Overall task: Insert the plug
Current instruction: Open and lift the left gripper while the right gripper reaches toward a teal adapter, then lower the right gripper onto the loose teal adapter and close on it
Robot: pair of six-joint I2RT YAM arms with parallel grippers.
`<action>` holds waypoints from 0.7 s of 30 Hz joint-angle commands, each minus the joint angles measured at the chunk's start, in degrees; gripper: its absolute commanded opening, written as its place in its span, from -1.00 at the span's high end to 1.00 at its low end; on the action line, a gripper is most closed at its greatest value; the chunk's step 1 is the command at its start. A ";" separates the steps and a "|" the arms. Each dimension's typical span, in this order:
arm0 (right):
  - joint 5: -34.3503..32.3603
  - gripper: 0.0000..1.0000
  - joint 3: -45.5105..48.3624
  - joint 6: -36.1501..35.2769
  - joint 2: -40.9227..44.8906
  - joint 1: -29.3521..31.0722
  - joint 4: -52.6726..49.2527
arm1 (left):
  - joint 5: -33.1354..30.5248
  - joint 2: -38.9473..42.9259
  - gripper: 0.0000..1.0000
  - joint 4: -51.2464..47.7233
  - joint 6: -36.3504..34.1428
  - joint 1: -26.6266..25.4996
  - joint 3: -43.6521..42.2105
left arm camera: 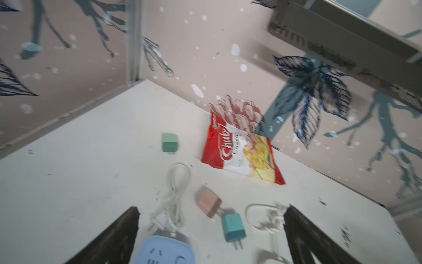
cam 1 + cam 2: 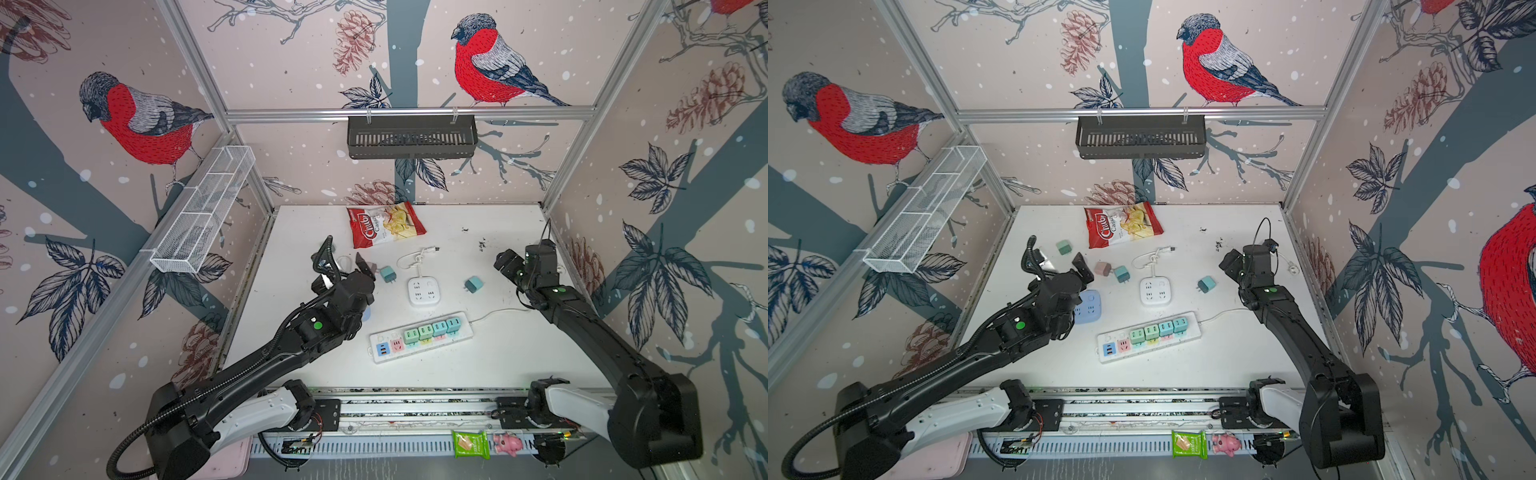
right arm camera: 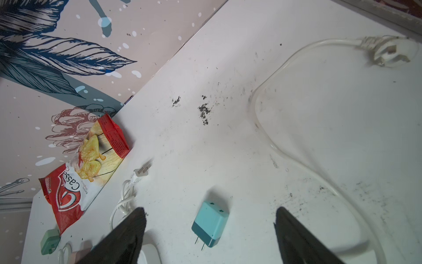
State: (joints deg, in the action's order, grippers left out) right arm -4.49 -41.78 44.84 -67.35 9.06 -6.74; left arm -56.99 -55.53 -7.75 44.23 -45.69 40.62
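A two-tone teal plug (image 3: 210, 225) lies on its side on the white table (image 2: 498, 361), right of a white square socket (image 2: 423, 291). In the right wrist view it sits between the wide-apart fingers of my right gripper (image 3: 210, 212), untouched by either; that gripper is open and hovers just right of the plug in a top view (image 2: 473, 284). A long power strip (image 2: 420, 336) near the front holds several green and teal plugs. My left gripper (image 1: 211, 211) is open and empty above a blue socket (image 1: 164, 251), with a pink plug (image 1: 209, 203), a second teal plug (image 1: 233, 227) and a green plug (image 1: 169, 142) ahead.
A red chips bag (image 2: 386, 224) lies at the back of the table. A coiled white cable (image 2: 415, 257) runs from the white socket, and the strip's cord ends in a plug (image 3: 386, 51) by the right wall. A black basket (image 2: 411, 137) and a wire basket (image 2: 203, 208) hang on the frame.
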 commanded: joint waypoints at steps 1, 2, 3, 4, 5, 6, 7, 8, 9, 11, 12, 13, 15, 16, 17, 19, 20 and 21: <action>1.56 -0.75 0.44 1.49 -1.99 1.25 -0.65 | 6.10 3.61 -0.96 19.14 -15.86 4.91 -10.56; 1.68 -0.73 0.61 1.85 -2.56 1.82 -0.27 | 11.26 4.87 -0.96 23.87 -19.37 6.06 -13.37; 1.63 -0.70 0.50 2.27 -3.44 2.56 -0.29 | 13.65 6.69 -0.96 25.85 -19.23 6.60 -16.43; 1.23 -0.67 0.34 2.57 -4.14 3.30 -0.28 | 14.78 8.34 -0.96 27.96 -19.59 6.74 -18.47; 0.71 -0.64 0.06 2.70 -4.19 4.04 -0.34 | 15.57 9.55 -0.96 29.35 -20.71 6.85 -19.82; 0.13 -0.64 -0.28 2.87 -6.13 4.89 -0.59 | 15.88 10.85 -0.96 29.51 -20.88 6.88 -20.66; -0.29 -0.63 -0.64 3.04 -6.96 5.59 -0.71 | 16.15 11.79 -0.96 29.62 -20.62 7.10 -21.34; -0.58 -0.62 -0.85 3.19 -7.42 6.19 -0.89 | 16.91 12.44 -0.96 29.80 -20.73 7.33 -21.96; -1.01 -0.61 -1.02 3.53 -8.01 6.85 -0.99 | 17.71 12.89 -0.96 30.23 -21.08 7.50 -22.47; -1.69 -0.57 -1.07 4.22 -9.31 7.92 -0.98 | 17.49 12.82 -0.96 30.61 -20.51 8.00 -23.25; -2.03 -0.55 -1.16 4.53 -9.80 8.31 -0.95 | 17.45 12.25 -0.96 30.55 -19.93 8.62 -23.32; -2.21 -0.55 -1.20 4.79 -10.51 8.57 -0.89 | 17.68 11.45 -0.96 30.03 -19.25 9.41 -22.94; -2.13 -0.52 -1.36 5.21 -11.50 8.69 -0.97 | 18.10 9.66 -0.96 29.25 -18.73 10.55 -21.98; -1.80 -0.51 -1.41 5.26 -11.98 8.70 -0.88 | 18.17 8.72 -0.96 29.03 -18.74 10.63 -21.54; -1.47 -0.50 -1.42 5.26 -12.32 8.70 -0.79 | 18.22 7.97 -0.96 28.99 -18.90 10.64 -21.26; -0.82 -0.49 -1.83 5.09 -13.05 8.85 -0.64 | 18.23 6.27 -0.95 28.97 -18.75 10.63 -20.73; -0.99 -0.48 -2.14 5.00 -13.43 9.12 -0.67 | 18.53 5.50 -0.95 29.02 -18.78 10.62 -20.43; -1.25 -0.47 -2.29 4.87 -13.80 9.53 -0.67 | 18.77 4.80 -0.95 29.09 -18.86 10.62 -20.12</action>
State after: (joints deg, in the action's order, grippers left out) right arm -5.02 -43.40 49.45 -80.49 18.00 -7.60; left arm -38.96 -49.65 18.61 25.10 -35.24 19.62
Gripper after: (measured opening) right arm 0.735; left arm 0.976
